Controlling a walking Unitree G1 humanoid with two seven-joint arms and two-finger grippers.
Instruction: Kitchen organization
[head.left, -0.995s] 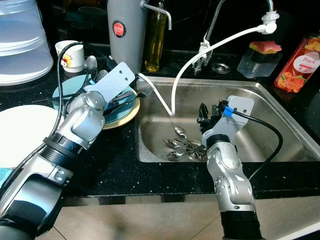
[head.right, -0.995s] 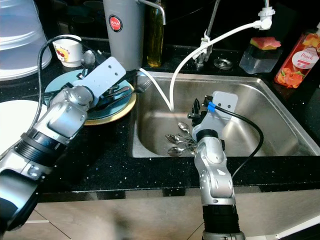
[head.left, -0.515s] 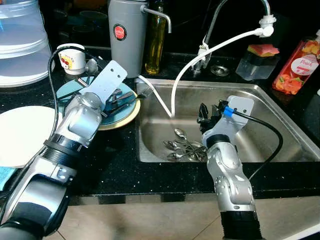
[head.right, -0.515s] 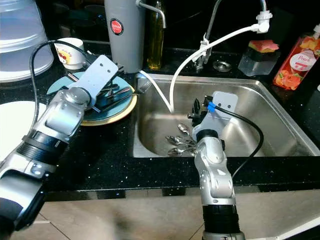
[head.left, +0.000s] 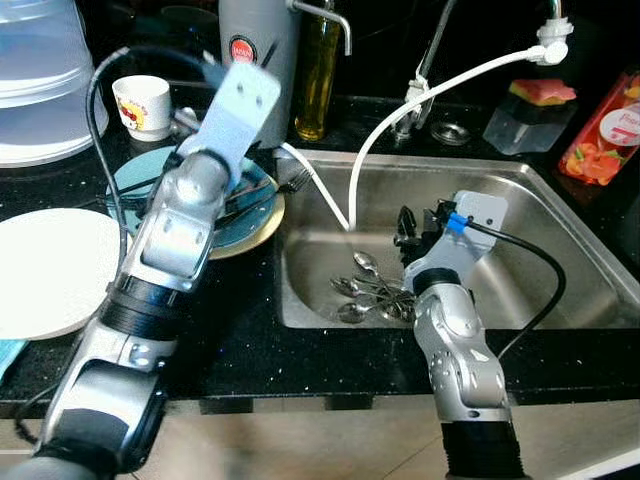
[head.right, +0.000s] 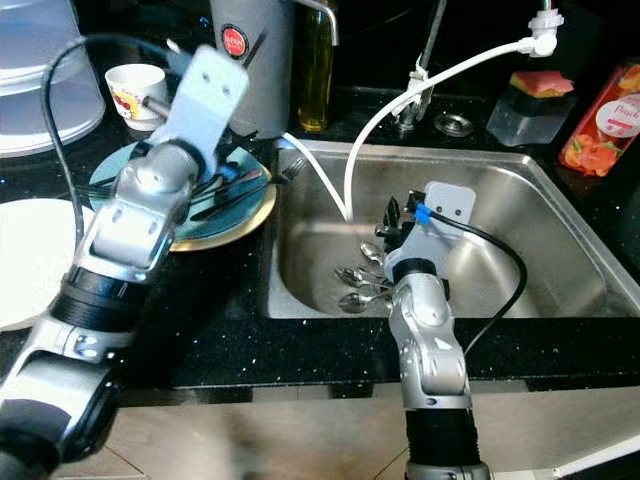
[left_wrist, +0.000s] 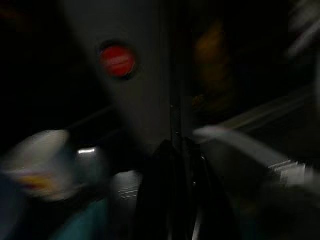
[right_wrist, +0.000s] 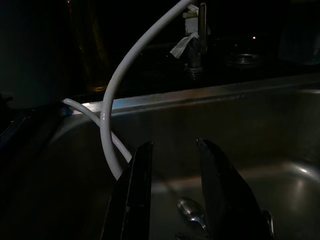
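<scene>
— What's hard to read?
— The left gripper, raised above the teal plate left of the sink, is blurred; fingers look pressed together.
— The right gripper?
— Over the sink, fingers apart, nothing held, above the spoons on the basin floor, beside the white hose.

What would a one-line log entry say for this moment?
left gripper: over teal plate | right gripper: open, above spoons in sink
</scene>
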